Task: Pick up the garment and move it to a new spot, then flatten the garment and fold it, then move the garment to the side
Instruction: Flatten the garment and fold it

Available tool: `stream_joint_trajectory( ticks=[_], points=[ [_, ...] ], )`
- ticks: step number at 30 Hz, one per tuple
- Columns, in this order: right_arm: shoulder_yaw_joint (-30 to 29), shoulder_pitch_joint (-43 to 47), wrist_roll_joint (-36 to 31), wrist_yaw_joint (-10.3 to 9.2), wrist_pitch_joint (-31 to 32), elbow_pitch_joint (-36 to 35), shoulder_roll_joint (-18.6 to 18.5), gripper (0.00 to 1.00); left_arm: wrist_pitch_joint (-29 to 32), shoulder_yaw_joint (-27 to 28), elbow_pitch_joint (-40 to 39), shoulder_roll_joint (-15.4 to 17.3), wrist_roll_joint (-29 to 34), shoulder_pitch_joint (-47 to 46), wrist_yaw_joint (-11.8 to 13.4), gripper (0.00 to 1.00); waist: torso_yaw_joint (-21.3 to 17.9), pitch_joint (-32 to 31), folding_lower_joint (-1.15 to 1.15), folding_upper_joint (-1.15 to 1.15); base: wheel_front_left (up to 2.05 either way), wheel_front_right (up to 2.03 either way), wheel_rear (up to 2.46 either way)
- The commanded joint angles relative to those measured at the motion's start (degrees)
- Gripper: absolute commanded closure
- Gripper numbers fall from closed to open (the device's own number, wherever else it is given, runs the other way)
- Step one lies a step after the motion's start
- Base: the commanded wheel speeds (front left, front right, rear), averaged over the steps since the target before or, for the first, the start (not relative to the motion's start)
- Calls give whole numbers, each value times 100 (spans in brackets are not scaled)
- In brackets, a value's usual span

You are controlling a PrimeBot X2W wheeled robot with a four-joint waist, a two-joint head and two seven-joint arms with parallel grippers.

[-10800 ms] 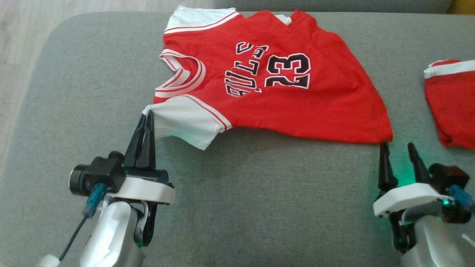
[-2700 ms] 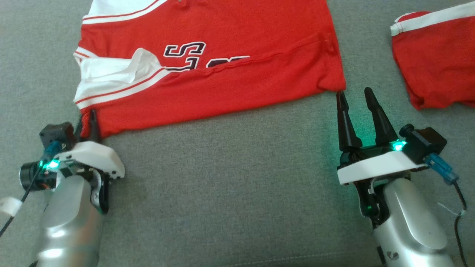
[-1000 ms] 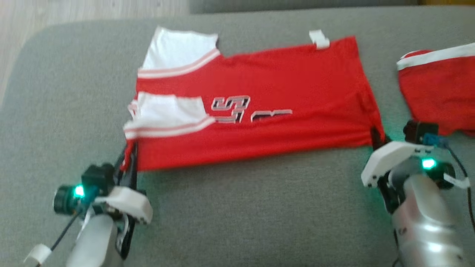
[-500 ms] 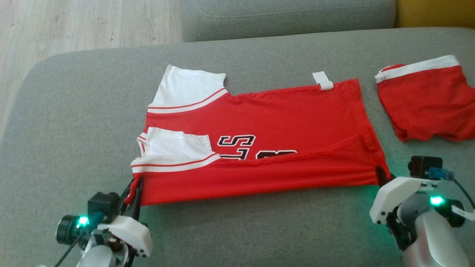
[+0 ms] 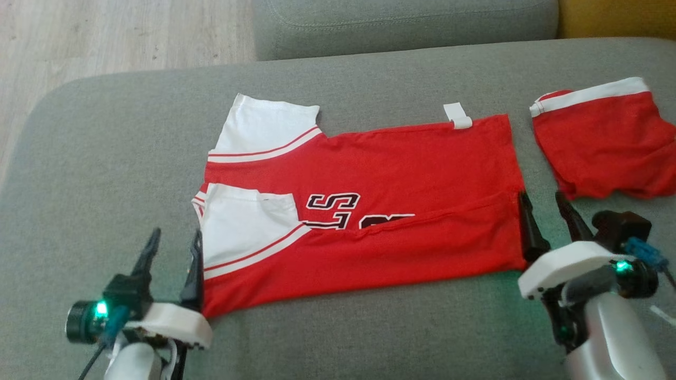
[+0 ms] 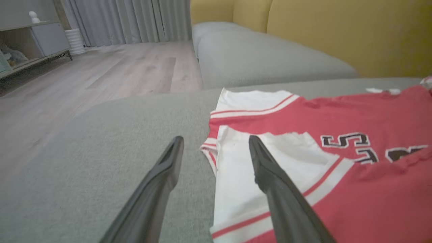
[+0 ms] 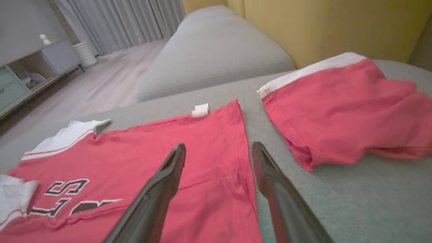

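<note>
1. Has the jersey (image 5: 369, 174) flat mid-sofa (image 5: 105, 158), collar end left, hem right, near edge folded up over the black print.
2. Holds the left pincer (image 5: 176, 235) spread at the jersey's near left corner: one finger above its white cloth, the other above bare sofa.
3. Holds the right pincer (image 5: 541, 196) spread at the jersey's near right corner, straddling the hem's edge.
4. Grips nothing with either; cannot tell whether any finger touches cloth.
5. Has red shorts (image 5: 602, 142) lying right of the jersey, apart from it, at the far right.
</note>
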Motion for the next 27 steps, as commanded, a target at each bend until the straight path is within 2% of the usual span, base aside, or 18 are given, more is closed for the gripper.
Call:
stream_joint_trajectory(
  ticks=[1,7,12,17,19,20,22,27],
  points=[
    [276,-134,91,-5,-250,-259,-37,0,-187,274,-277,37,-77,-277,21,0,-11,18,0,0,0,0,0],
    [756,-140,441,-5,-1138,-375,-37,0,-432,497,-1011,-182,-140,-385,13,0,-114,165,0,0,0,0,0],
    [1014,-290,497,-5,-1406,-432,-37,0,-438,592,-1553,-183,73,-618,-162,0,-240,460,0,0,0,0,0],
    [1097,-550,557,-5,-1529,-590,-37,0,-351,558,-1260,227,244,-1475,-448,0,-395,974,0,0,0,0,0],
    [1104,-634,592,-5,-1565,-669,-37,0,-4,441,-992,473,282,-1934,-589,0,-452,1205,0,0,0,0,0],
    [1104,-634,592,-5,-1565,-669,-37,0,-4,441,-992,473,282,-1934,-589,0,-452,1205,0,0,0,0,0],
    [1131,-710,620,-5,-1591,-743,-37,0,380,260,-706,771,298,-2414,-707,0,-518,1447,0,0,0,0,0],
    [1211,-880,684,-5,-1632,-882,-37,0,1230,-297,153,1280,-134,-3527,-794,0,-660,1942,0,0,0,0,0]
  ],
)
